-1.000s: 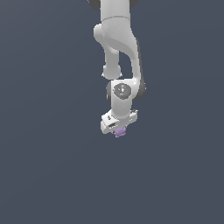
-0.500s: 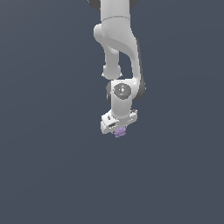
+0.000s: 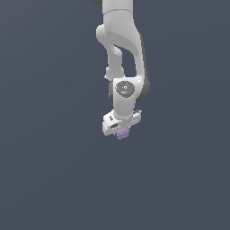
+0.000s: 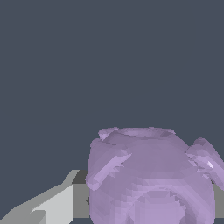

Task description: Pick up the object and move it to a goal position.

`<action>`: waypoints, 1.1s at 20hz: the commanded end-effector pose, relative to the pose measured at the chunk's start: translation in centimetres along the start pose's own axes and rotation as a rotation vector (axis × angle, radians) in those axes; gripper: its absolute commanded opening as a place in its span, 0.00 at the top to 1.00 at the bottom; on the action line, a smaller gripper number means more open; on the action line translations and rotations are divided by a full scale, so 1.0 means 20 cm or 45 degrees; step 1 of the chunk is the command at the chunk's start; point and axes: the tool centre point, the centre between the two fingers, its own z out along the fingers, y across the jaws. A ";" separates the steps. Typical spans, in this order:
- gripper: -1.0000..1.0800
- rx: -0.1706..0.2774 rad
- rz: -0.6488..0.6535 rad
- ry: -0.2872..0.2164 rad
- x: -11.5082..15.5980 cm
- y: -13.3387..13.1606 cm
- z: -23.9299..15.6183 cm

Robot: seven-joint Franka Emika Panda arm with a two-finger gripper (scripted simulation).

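Note:
The object is a small light-purple knobbly lump, just under the white gripper in the exterior view. It sits between the gripper's jaws, which are closed on it. In the wrist view the object fills the near part of the picture, with bumps and a ring-like mark, and one grey-white finger shows beside it. The arm hangs down from above, over a plain dark grey ground. Whether the object is lifted off the ground I cannot tell.
Plain dark grey ground all around the arm; no other objects or edges show in either view.

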 end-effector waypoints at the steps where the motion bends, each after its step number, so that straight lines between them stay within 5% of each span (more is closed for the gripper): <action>1: 1.00 -0.001 0.000 0.002 0.00 0.01 -0.07; 22: 1.00 0.001 -0.002 0.002 -0.09 0.12 -1.16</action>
